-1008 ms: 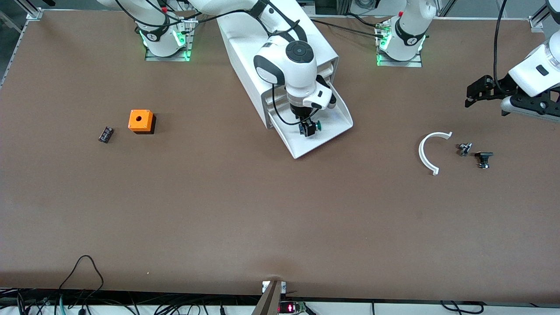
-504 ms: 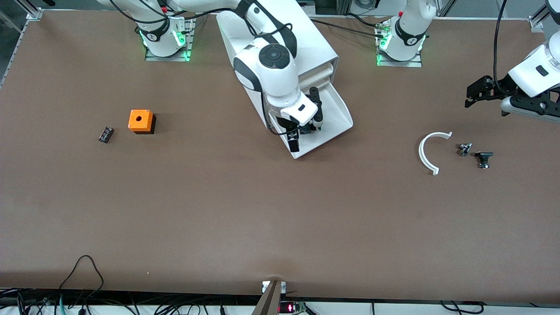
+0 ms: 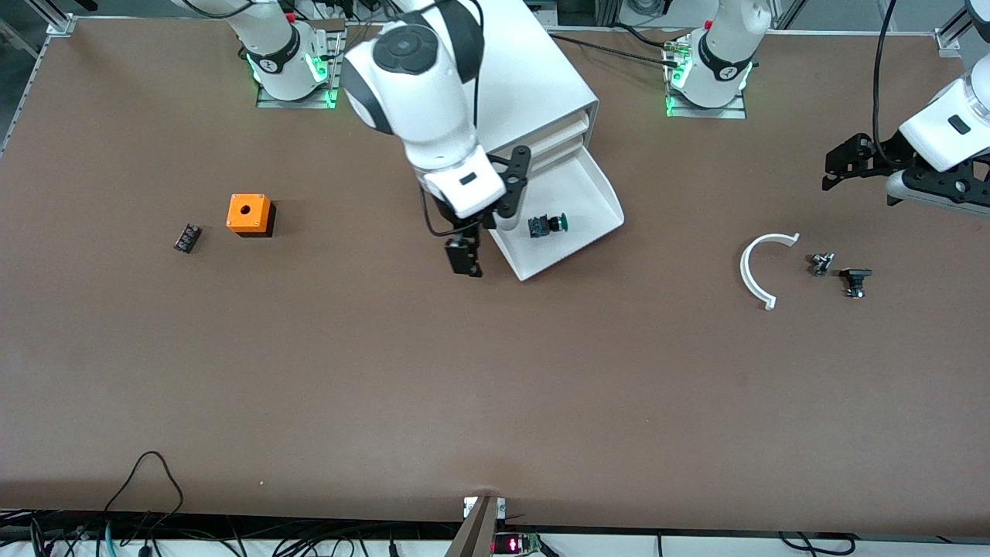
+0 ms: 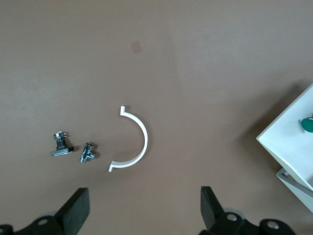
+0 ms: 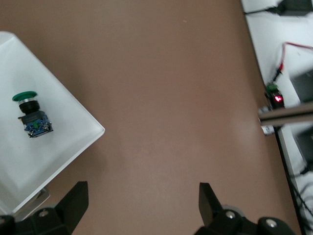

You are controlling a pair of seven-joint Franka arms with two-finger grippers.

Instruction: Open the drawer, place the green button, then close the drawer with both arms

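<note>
Since a second ago your right gripper (image 3: pixel 486 224) let go of the button (image 3: pixel 546 225) and lifted off, fingers (image 5: pixel 73 203) spread wide, over the drawer's (image 3: pixel 576 232) edge. Button lies in the open drawer. Your left gripper (image 4: pixel 142 213) waits, fingers wide, above the white arc (image 3: pixel 762 267).

The front camera sits high and looks down over the whole brown counter (image 3: pixel 495 371) toward both arm bases. Each wrist camera looks straight down from above the counter. The left wrist view and the front view share the white curved piece (image 4: pixel 133 138); the right wrist view shares the open drawer (image 5: pixel 73 122).
</note>
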